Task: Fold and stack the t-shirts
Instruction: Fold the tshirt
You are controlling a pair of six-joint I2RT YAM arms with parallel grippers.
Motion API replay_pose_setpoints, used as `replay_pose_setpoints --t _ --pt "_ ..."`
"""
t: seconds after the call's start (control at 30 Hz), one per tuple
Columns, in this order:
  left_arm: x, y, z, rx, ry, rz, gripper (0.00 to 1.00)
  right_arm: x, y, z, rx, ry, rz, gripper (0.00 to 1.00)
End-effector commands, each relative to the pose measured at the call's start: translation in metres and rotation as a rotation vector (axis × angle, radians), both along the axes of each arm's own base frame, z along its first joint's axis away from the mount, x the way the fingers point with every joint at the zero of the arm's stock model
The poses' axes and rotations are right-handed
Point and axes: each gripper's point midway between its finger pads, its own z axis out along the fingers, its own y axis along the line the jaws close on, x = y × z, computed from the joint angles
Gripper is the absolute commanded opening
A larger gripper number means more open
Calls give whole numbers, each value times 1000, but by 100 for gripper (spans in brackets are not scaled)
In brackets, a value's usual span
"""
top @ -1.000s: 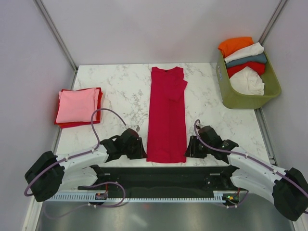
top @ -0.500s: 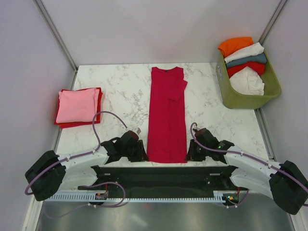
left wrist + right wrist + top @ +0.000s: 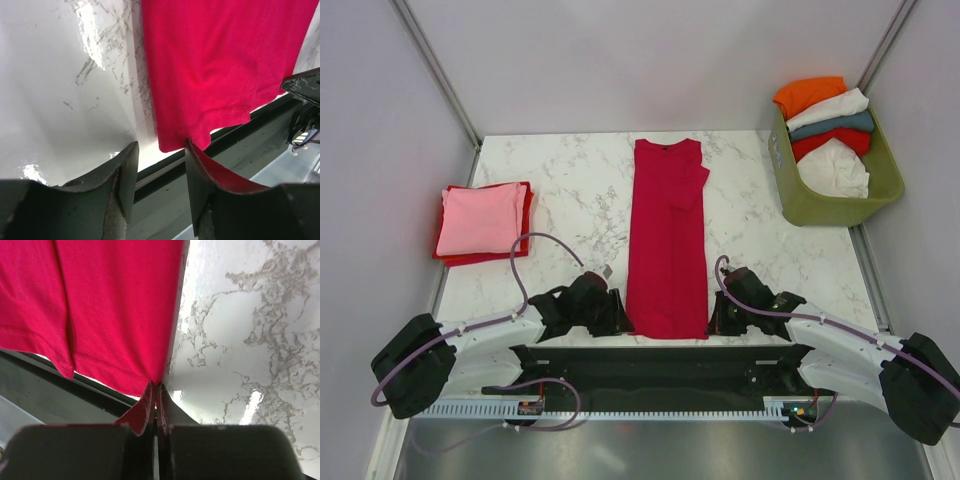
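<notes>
your right gripper (image 3: 156, 390) pinches the near right hem corner of the crimson t-shirt (image 3: 667, 240), your left gripper (image 3: 161, 149) spread at its left corner

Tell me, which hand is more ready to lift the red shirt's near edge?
Right. The right hand is shut on the shirt's near corner. The left hand is open at the other corner, gripping nothing yet.
</notes>
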Motion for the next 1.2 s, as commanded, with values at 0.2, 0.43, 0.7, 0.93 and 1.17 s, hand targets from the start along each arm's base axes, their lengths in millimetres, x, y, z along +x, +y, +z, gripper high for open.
replay_pose_setpoints --t 0.2,0.43,0.7,0.93,1.17 --pt "5 -9 11 -76 -14 43 47 0 -5 -5 -27 -15 -7 1" --pt "10 -7 24 -154 -65 108 43 2 -5 -4 -30 -22 -6 0" --pt "8 -6 12 -99 -22 104 59 3 -4 -5 -32 -25 -3 1" --pt "3 -8 -10 -27 55 74 44 3 -2 -4 -26 -24 0 0" --pt "11 -11 4 -37 14 81 2 16 5 21 13 -89 -14 0"
